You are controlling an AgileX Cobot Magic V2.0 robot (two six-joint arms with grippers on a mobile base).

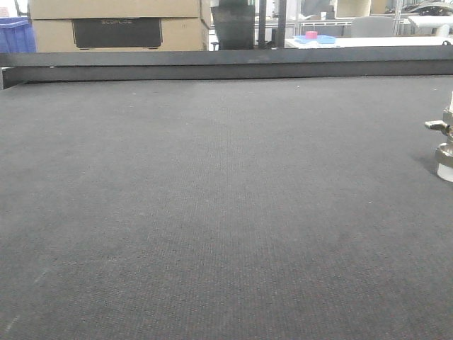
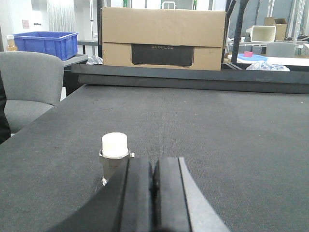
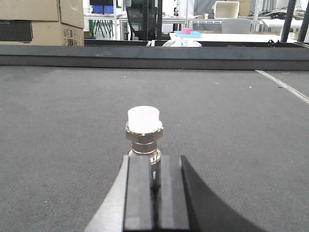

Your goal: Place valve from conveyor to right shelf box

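The conveyor is a wide dark grey woven belt filling all views. A silver valve stands at the far right edge of the front view, its lever pointing left; neither gripper shows there. In the left wrist view my left gripper is shut with nothing in it. A white-capped valve stands just beyond its left finger. My right gripper is shut, and another white-capped valve stands right at its fingertips. A sliver of silver shows in the slit between the pads. The right shelf box is out of view.
A long black rail edges the belt's far side. Behind it stand a cardboard box, a blue crate and tables. A grey chair sits off the belt's left edge.
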